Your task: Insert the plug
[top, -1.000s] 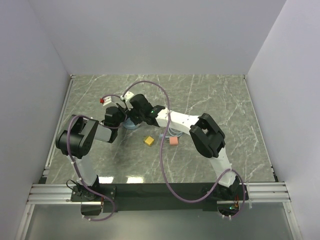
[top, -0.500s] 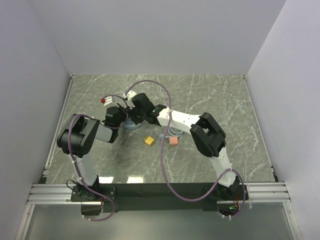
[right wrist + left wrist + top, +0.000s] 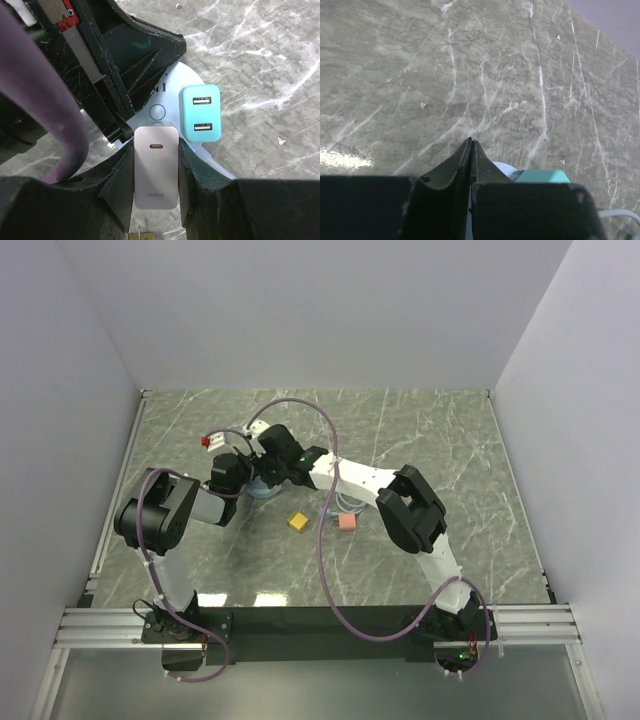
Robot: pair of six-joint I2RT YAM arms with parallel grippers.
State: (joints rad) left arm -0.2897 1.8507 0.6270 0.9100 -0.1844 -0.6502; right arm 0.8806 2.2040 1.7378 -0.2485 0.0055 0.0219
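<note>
L arm [image 3: 160, 515] folded low over tabletop [image 3: 470, 60], L hand [image 3: 470, 145] pinched closed, tips touching, empty, beside round white hub [image 3: 175, 80] w/ teal charger [image 3: 201, 114] plugged in, R arm [image 3: 360, 480] stretched across to hub, R hand [image 3: 156, 150] gripping grey plug [image 3: 156, 170] just beside teal charger

Bright, even o/h light; glare patch on table [image 3: 268, 597]; soft shadows; pics sharp.

table [image 3: 440, 430]: grey-green marble with white veins, spreading out beyond the left fingers [image 3: 445, 172]
walls [image 3: 300, 310]: plain pale grey, closing the table on three sides
rail [image 3: 540, 620]: bare metal, along the near edge
light: glare patch [image 3: 340, 160] on the table, left of the fingers
</note>
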